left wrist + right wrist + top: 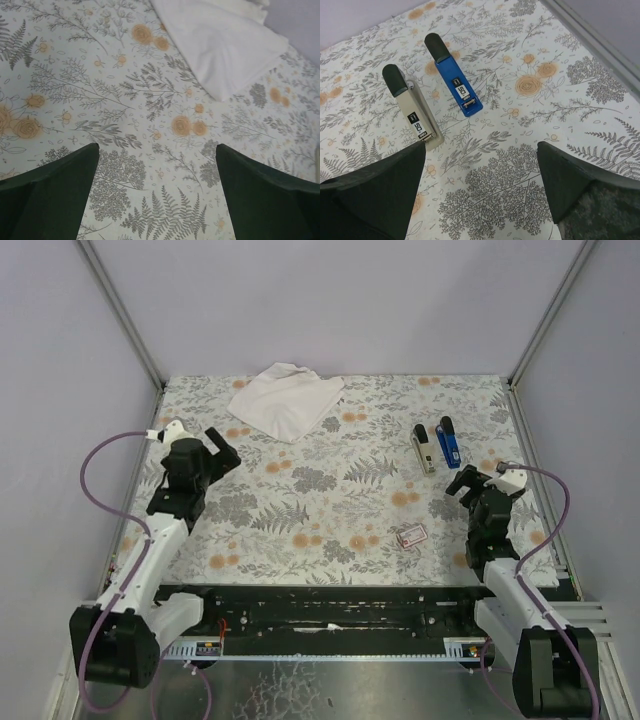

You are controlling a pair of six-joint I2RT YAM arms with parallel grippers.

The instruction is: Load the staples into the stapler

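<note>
Two staplers lie side by side at the right back of the table: a beige stapler (423,448) (413,109) and a blue stapler (448,441) (453,76), both closed. The small box of staples (412,535) with its pink-red and white label lies flat nearer the front, left of the right arm. My right gripper (467,483) (481,150) hovers open just in front of the staplers, nothing between its fingers. My left gripper (218,448) (156,152) stands open over bare tablecloth at the left, far from the staplers.
A folded white cloth (286,398) (220,45) lies at the back centre-left. The floral tablecloth (330,500) covers the table. Pale walls and metal frame posts (125,315) close in the back and sides.
</note>
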